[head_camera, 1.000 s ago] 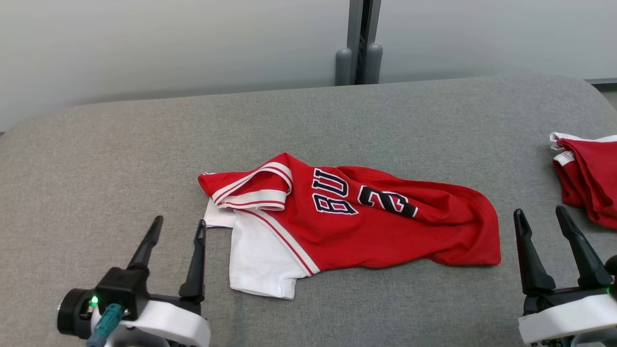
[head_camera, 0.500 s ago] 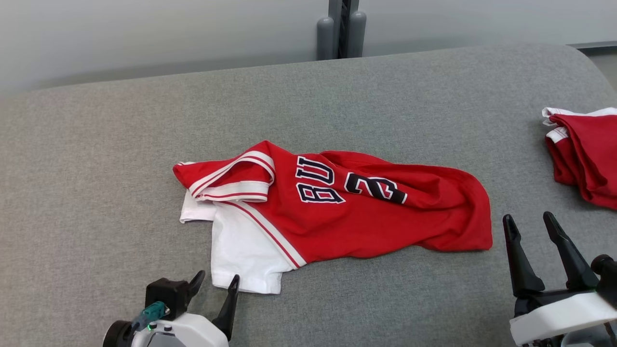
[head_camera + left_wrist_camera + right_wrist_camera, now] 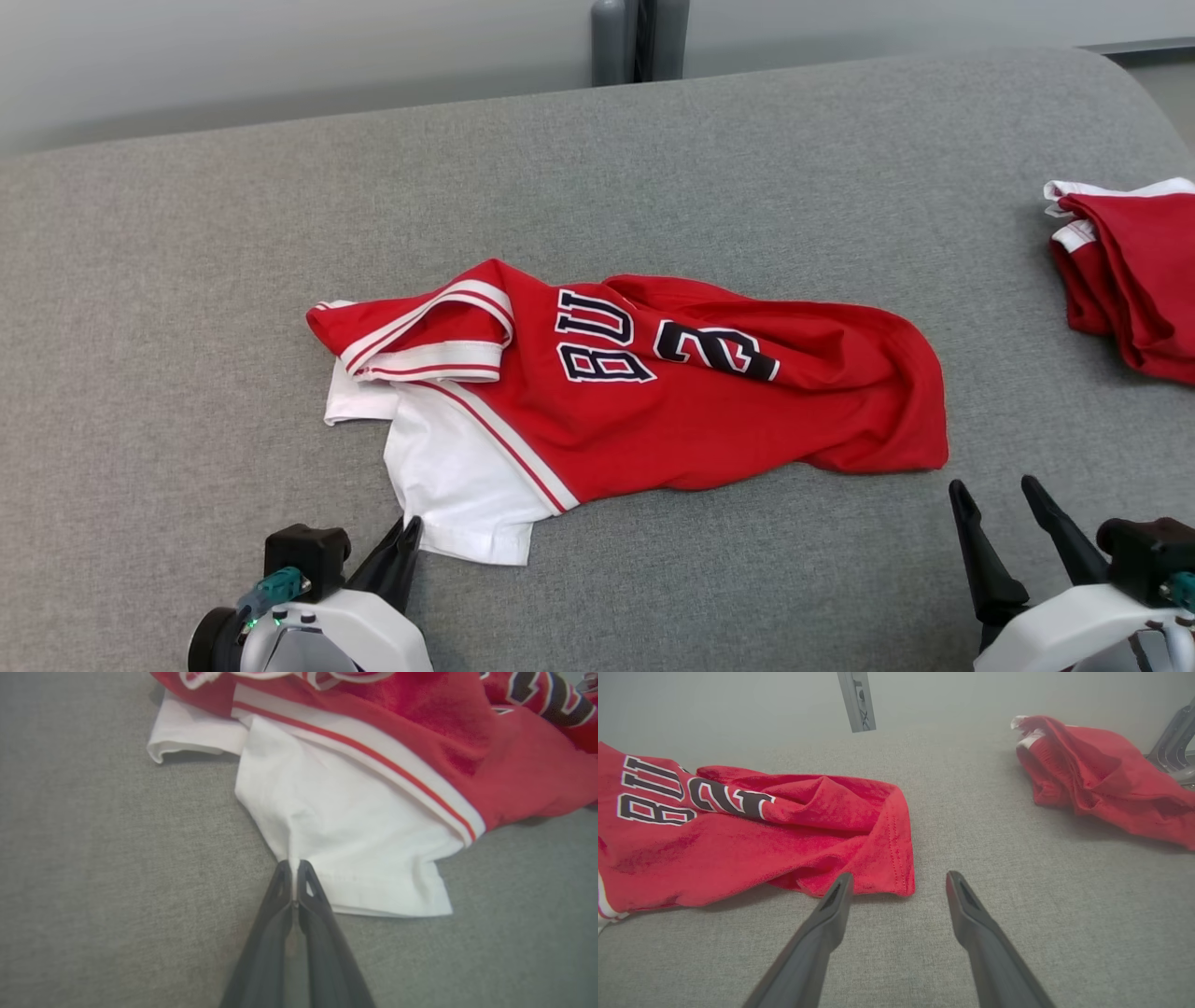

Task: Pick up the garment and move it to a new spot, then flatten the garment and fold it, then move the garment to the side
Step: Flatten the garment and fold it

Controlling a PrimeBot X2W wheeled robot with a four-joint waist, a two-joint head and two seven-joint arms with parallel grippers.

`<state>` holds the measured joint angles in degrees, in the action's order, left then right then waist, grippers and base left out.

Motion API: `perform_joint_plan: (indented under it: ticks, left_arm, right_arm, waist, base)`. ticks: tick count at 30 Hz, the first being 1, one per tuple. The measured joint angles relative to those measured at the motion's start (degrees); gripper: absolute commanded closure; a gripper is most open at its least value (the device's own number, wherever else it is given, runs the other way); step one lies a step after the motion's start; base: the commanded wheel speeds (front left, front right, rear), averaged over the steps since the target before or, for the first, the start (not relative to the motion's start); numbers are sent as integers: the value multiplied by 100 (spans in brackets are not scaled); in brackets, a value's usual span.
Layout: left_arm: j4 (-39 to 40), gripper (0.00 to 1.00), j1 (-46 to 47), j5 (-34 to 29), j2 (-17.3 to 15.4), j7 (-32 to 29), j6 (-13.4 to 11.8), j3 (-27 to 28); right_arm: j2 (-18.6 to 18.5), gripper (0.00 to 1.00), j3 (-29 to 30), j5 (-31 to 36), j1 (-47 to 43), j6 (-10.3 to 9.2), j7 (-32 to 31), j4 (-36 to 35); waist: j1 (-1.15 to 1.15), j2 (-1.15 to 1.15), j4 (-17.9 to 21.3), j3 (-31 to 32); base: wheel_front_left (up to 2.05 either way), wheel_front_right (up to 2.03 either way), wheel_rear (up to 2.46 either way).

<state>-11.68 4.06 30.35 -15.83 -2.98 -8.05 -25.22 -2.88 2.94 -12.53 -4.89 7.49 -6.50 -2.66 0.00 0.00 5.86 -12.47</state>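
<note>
Your left fingers (image 3: 273,914) are pressed together on a fold of cloth at the edge of the white sleeve (image 3: 457,485), right at the garment's near-left corner. The garment (image 3: 653,401) lies crumpled in the middle of the grey surface (image 3: 187,280). In the head view its long axis runs roughly from 9 o'clock to 3 o'clock, sleeve end at 9 and red hem at 3. From the pinch, the bulk of the cloth spreads away toward 1 o'clock.

Your right fingers (image 3: 817,933) are spread wide and hold nothing. The red hem corner (image 3: 920,448) sits just beside them at about 11 o'clock, not yet between them. A second red garment (image 3: 1130,271) lies well apart at about 1 o'clock from the right fingers; leave it alone.

Each arm is nearest its own end of the garment. Judging from this, the lift depends on bringing your right fingers onto that hem corner, so both ends rise together along the long axis.
</note>
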Motion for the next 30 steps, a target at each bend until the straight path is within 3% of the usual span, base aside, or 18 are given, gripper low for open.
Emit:
perform_joint_plan:
  ticks: [15, 16, 18, 19, 24, 30]
  left_arm:
    - [73, 100, 358, -146, 9, 51, 42, -157]
    - [76, 100, 367, -152, 11, 58, 42, -165]
    - [85, 100, 409, -154, 16, 73, 46, -181]
    - [104, 100, 428, -156, 18, 77, 48, -185]
    - [377, 100, 449, -162, -36, 171, 22, -124]
    - [1336, 100, 501, -194, -318, 136, -157, 142]
  right_arm:
    - [-275, 0, -371, -366, 1316, 1, 318, 2026]
    - [-294, 38, -413, -382, 1366, 1, 356, 2112]
    - [-345, 93, -492, -492, 1467, 1, 392, 2248]
    - [-363, 100, -499, -523, 1510, 1, 444, 2296]
    - [-412, 100, -517, -766, 1550, 2, 673, 2310]
    - [-382, 100, -236, -1407, 1553, 1, 924, 1544]
  waist:
    - [0, 0, -243, -449]
    - [0, 0, -257, -473]
    - [0, 0, -282, -517]
    - [0, 0, -293, -533]
    - [0, 0, -328, -544]
    - [0, 0, -339, -414]
  base:
    - [0, 0, 0]
    - [0, 0, 0]
    - [0, 0, 0]
    - [0, 0, 0]
    - [0, 0, 0]
    - [0, 0, 0]
